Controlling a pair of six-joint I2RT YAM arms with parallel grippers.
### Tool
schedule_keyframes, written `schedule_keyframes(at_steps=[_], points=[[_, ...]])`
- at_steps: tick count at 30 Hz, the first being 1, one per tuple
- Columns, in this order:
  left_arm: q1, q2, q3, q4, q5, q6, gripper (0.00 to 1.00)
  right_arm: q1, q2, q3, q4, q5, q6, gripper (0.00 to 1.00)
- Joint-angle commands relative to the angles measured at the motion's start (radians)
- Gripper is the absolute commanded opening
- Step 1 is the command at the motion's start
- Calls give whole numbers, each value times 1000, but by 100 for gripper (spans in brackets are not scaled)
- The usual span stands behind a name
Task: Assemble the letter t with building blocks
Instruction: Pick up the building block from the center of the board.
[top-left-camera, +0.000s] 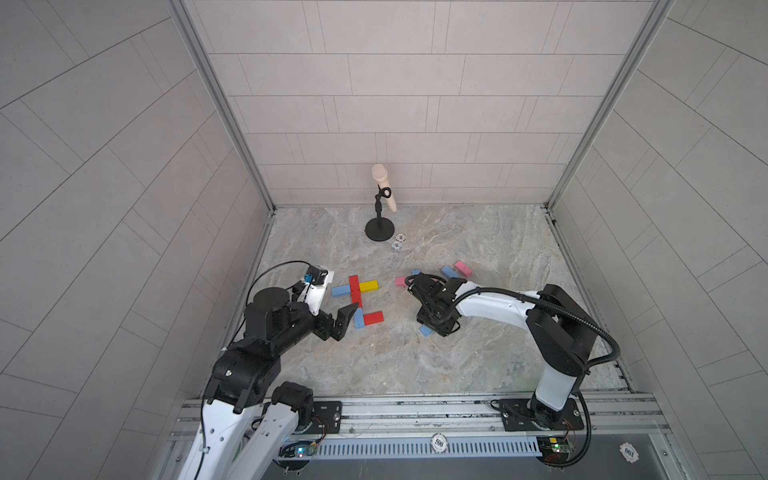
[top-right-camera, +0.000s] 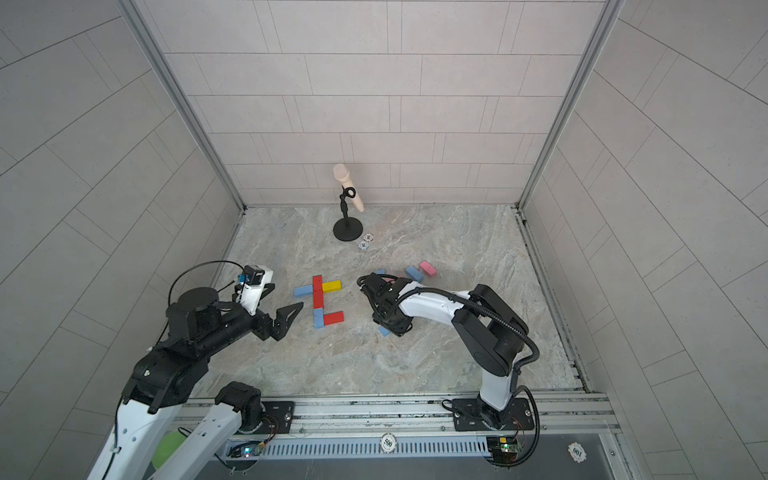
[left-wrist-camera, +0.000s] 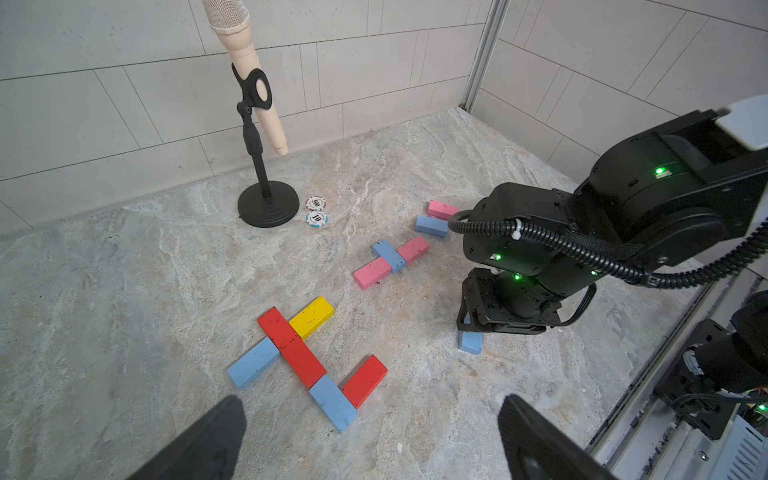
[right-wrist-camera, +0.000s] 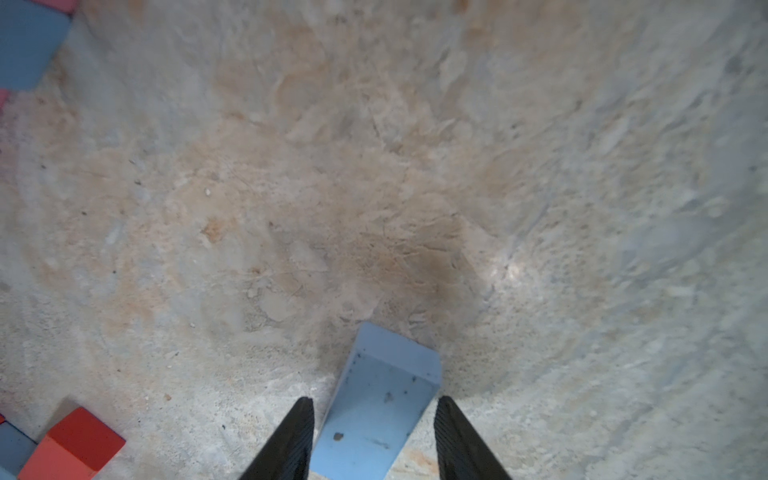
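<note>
Several building blocks lie flat in a joined figure: two red (top-left-camera: 354, 286) in a line, a light blue one (top-left-camera: 359, 318) at its near end, another red (top-left-camera: 372, 318) beside that. A yellow (top-left-camera: 368, 286) and a light blue (top-left-camera: 341, 290) flank the top. My left gripper (top-left-camera: 343, 296) (left-wrist-camera: 372, 419) hovers open just left of this figure. My right gripper (right-wrist-camera: 374, 401) points down, open, its fingers either side of a loose light blue block (right-wrist-camera: 386, 374) (left-wrist-camera: 471, 345) that lies askew between them. Pink and blue blocks (left-wrist-camera: 390, 259) lie behind it.
A microphone on a black stand (top-left-camera: 380, 228) stands at the back, with two white poker chips (top-left-camera: 399, 242) beside its base. A pink block (top-left-camera: 463, 268) and a blue block (top-left-camera: 450, 272) lie right of the right wrist. Tiled walls enclose three sides; a metal rail (top-left-camera: 415, 409) runs along the front.
</note>
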Motion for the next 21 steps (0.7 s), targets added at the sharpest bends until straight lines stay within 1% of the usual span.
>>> schedule_keyframes(at_steps=[1,9,11,12,18,21], points=[[-3,-9,6,-7,-5,6,100,6,23,-5,-12,35,29,50],[-3,-9,0,-11,-12,5,100,4,37,5,-8,34,14,48],[-3,-10,0,-12,-14,3,100,3,38,9,-11,38,10,47],[-3,-10,0,-13,-15,3,100,3,41,12,-12,40,7,44],[-3,-13,-3,-18,-21,6,100,3,45,20,-23,39,-2,42],[-2,-14,-5,-20,-22,7,100,3,45,23,-26,40,-6,38]])
